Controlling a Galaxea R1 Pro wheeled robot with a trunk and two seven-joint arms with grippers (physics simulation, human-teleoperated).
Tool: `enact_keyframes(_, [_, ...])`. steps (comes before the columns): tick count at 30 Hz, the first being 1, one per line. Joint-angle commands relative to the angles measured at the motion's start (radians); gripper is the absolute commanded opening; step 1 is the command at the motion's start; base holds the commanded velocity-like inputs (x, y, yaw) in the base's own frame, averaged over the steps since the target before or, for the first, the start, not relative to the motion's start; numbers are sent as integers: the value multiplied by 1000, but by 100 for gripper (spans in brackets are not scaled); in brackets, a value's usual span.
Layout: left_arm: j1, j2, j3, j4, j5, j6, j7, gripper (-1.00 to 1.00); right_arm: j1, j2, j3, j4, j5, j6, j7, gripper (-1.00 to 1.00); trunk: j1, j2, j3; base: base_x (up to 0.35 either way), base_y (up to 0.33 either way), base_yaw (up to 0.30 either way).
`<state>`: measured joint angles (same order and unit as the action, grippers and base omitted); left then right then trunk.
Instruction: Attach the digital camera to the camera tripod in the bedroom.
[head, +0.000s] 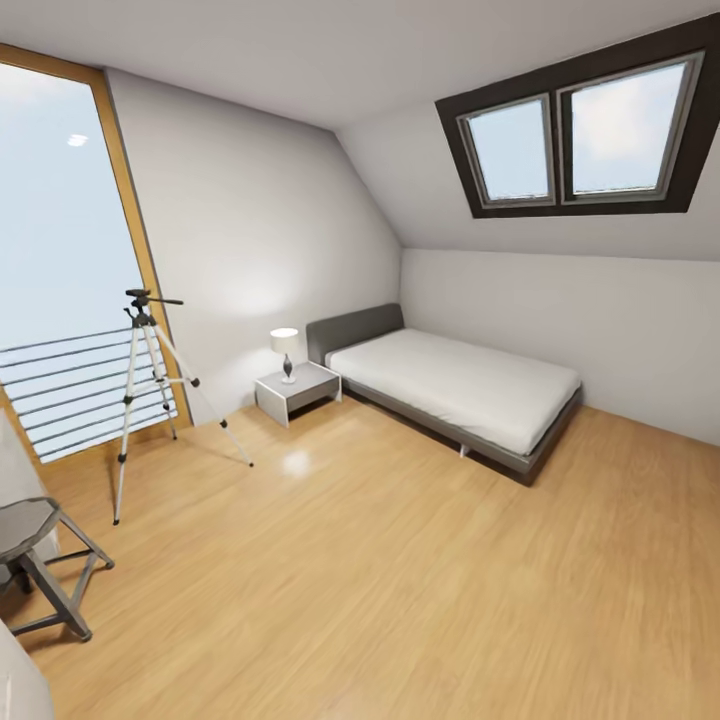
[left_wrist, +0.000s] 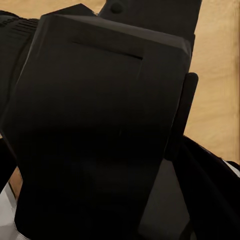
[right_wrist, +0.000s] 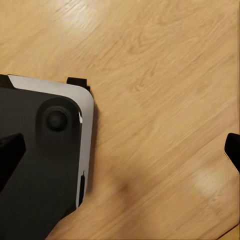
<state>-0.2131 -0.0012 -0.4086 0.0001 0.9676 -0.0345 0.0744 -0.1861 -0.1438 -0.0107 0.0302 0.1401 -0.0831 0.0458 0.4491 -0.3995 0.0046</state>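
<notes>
- From my head I look into the bedroom (head: 300, 200): white walls, a sloped ceiling with a dark-framed skylight (head: 580, 135), and a light wood floor (head: 400, 580).
- The camera tripod (head: 150, 390) stands on the floor at the left, just in front of the tall wood-framed window (head: 60, 250) and its railing. Its silver legs are spread and its black head with the pan handle sits at the top.
- A grey stool (head: 35, 565) stands nearer to me, at the lower left. A low grey bed (head: 460, 390) lies against the far wall, with a small nightstand (head: 297, 390) and lamp (head: 286, 350) beside it.
- Along my left wrist, a large black body blocks nearly all I could see, with strips of wood floor at the edges. It may be part of my own frame; I cannot tell how my left claw stands.
- Along my right wrist, my right claw (right_wrist: 122, 150) is spread wide, a dark fingertip (right_wrist: 10, 152) at either edge, nothing between them but floor. A black-and-silver block (right_wrist: 50, 160) lies beneath.
</notes>
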Motion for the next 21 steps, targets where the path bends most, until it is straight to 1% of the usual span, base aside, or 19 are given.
enact_keyframes(1, [0, 0, -9, 0, 7, -2, 3, -100, -1, 0, -2, 3, 8, -6, 2, 100, 1, -1, 0, 323, 0, 0])
enact_keyframes(21, [0, 0, -9, 0, 7, -1, 4, -100, -1, 1, -1, 3, 6, -8, 2, 100, 1, -1, 0, 323, 0, 0])
